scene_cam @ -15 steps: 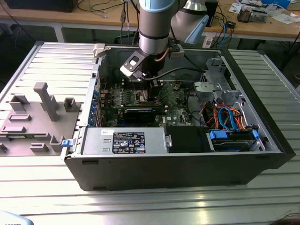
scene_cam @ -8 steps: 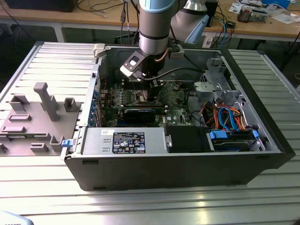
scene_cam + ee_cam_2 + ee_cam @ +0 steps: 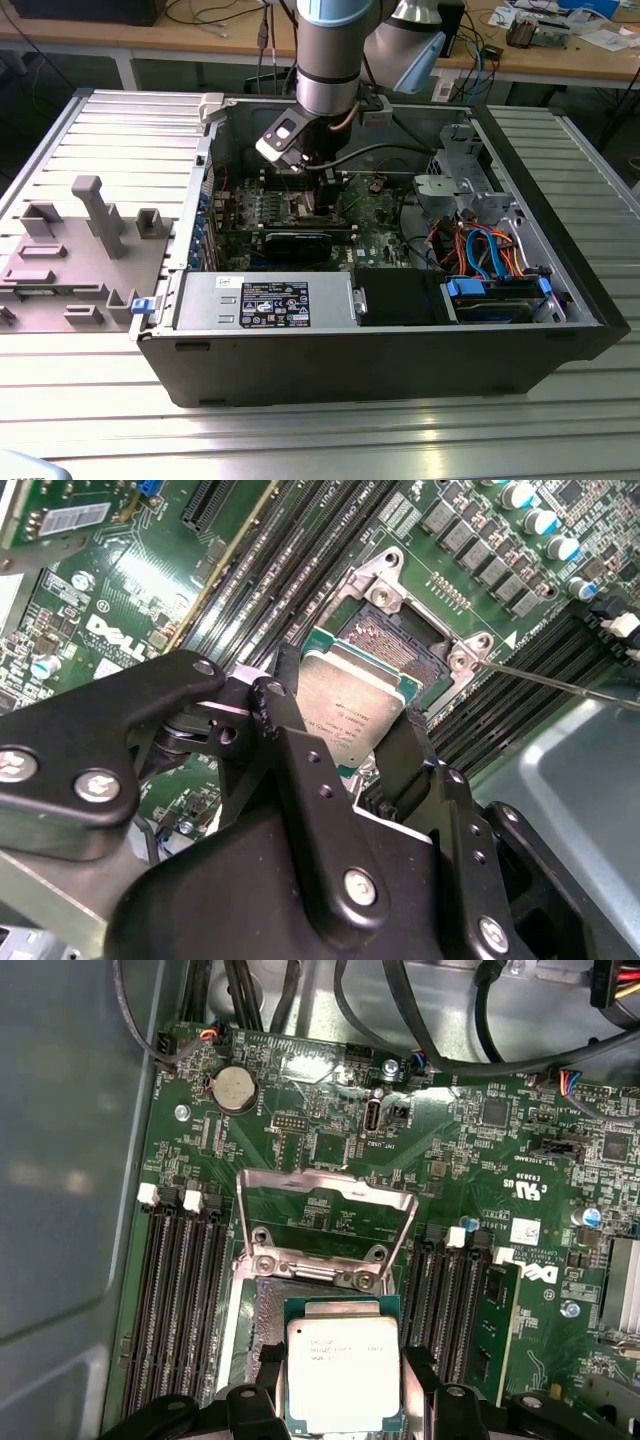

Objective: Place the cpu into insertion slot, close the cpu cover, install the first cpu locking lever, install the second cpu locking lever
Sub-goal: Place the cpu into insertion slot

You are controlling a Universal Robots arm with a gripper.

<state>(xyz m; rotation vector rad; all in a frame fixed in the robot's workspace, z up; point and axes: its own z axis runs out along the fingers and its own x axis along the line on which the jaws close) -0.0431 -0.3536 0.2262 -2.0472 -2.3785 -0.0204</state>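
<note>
Cpu [image 3: 343, 1375], one, clamped by the tool [image 3: 340, 1362] over one insertion slot [image 3: 398, 640].

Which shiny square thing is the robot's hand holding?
The solid, dull silver-grey square chip, gripped by the hand between its black fingers over the socket. The other one, the thin silvery metal frame with a big window, stands flipped open, untouched.

- I read this as a robotics lab or test workshop.
- Open computer case [image 3: 400, 370] lies on its side on a ribbed metal table [image 3: 300, 440], motherboard [image 3: 378, 215] exposed.
- Robot arm [image 3: 328, 60] reaches down into the case.
- Behind the case: wooden workbench [image 3: 570, 62] strewn with cables and parts.
- On the exterior view's left of the case: grey fixture plate [image 3: 60, 270] with moulded holders.
</note>
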